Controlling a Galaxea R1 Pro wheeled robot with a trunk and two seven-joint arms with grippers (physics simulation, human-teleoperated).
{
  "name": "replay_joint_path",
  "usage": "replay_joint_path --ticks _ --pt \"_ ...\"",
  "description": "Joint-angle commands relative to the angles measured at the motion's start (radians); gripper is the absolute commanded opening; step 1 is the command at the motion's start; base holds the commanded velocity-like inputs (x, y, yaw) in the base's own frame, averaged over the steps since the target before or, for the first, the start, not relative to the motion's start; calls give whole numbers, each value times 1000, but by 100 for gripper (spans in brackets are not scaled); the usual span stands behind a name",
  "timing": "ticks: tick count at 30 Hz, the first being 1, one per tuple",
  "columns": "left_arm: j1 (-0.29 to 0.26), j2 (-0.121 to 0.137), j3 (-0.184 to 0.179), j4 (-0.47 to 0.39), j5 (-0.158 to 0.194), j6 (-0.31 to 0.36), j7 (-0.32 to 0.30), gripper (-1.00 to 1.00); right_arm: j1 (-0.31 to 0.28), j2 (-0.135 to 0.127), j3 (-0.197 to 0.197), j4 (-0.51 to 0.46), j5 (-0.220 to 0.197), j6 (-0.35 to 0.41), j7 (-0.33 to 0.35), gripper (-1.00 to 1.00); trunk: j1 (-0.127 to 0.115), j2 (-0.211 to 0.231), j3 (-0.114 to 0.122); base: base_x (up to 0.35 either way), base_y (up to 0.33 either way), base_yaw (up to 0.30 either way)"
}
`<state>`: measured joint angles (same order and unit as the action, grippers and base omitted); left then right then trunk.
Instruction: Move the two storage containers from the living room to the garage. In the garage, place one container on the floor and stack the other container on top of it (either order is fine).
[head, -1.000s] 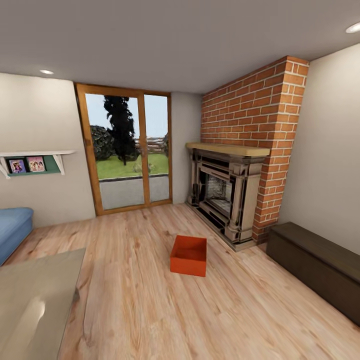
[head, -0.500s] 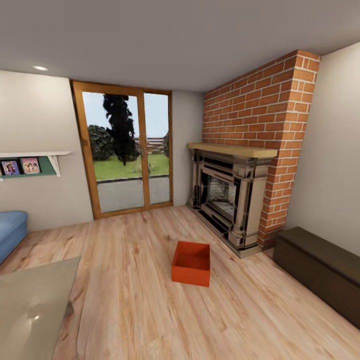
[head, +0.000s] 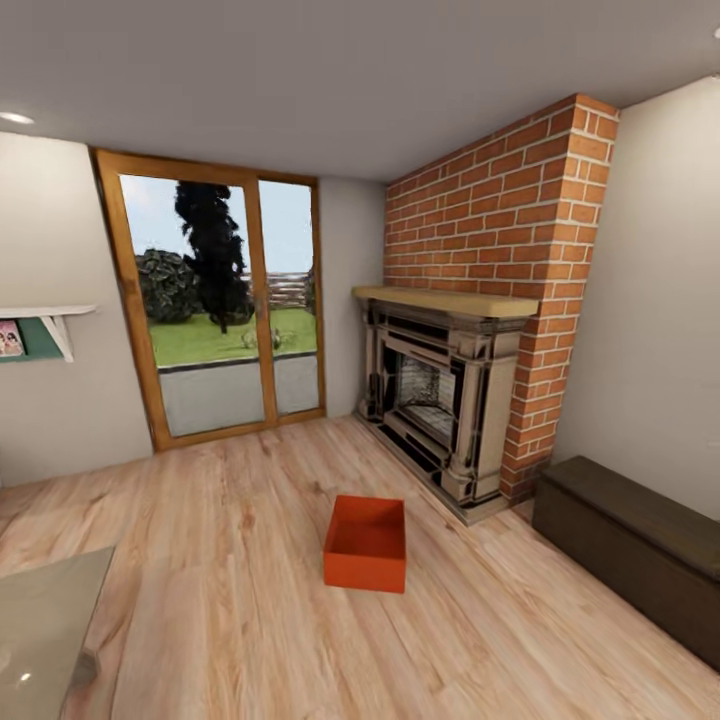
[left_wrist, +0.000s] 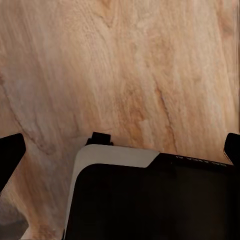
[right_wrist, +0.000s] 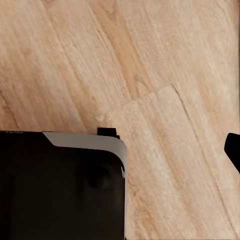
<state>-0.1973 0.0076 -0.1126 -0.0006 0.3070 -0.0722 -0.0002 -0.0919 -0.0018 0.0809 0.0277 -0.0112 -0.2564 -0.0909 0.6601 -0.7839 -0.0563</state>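
Note:
One red-orange storage container (head: 366, 543) sits open-topped on the living room's light wood-plank floor (head: 220, 600), in the middle of the head view, a short way in front of the brick fireplace (head: 440, 400). The second container and the garage are out of view. In the left wrist view my left gripper (left_wrist: 120, 150) hangs open over the planks, with a black fingertip (left_wrist: 10, 155) at each side edge and nothing between them. My right gripper (right_wrist: 120, 150) also looks open above bare planks, one fingertip (right_wrist: 233, 150) showing at the edge.
A dark low bench (head: 630, 550) stands along the right wall past the fireplace. The corner of the low grey table (head: 40, 630) shows at the lower left. Wood-framed glass doors (head: 220, 310) are ahead to the left. A dark, white-edged part of my body (left_wrist: 150, 200) shows under both wrists.
The head camera has moved forward and turned right: the table, shelf and blue sofa slide out at the left, and the container sits lower and nearer. The container itself has not moved.

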Motion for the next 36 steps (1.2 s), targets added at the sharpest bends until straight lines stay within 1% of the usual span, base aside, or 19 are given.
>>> replay_joint_path --ticks 1,5,9,36 --pt "-1 0 -9 1 9 -3 0 100 -2 0 8 3 -1 -4 -4 100 1 -1 -2 323 0 -240" --pt "-1 0 -9 1 9 -3 0 100 -1 0 8 3 -1 -4 -4 100 1 -1 -2 323 0 -230" --pt "-1 0 -9 1 9 -3 0 100 -1 1 9 3 -1 -4 -4 100 1 -1 -2 323 0 -108" --pt "-1 0 -9 1 9 -2 0 100 -2 -4 12 3 0 -4 5 100 1 -1 -2 323 8 -5"
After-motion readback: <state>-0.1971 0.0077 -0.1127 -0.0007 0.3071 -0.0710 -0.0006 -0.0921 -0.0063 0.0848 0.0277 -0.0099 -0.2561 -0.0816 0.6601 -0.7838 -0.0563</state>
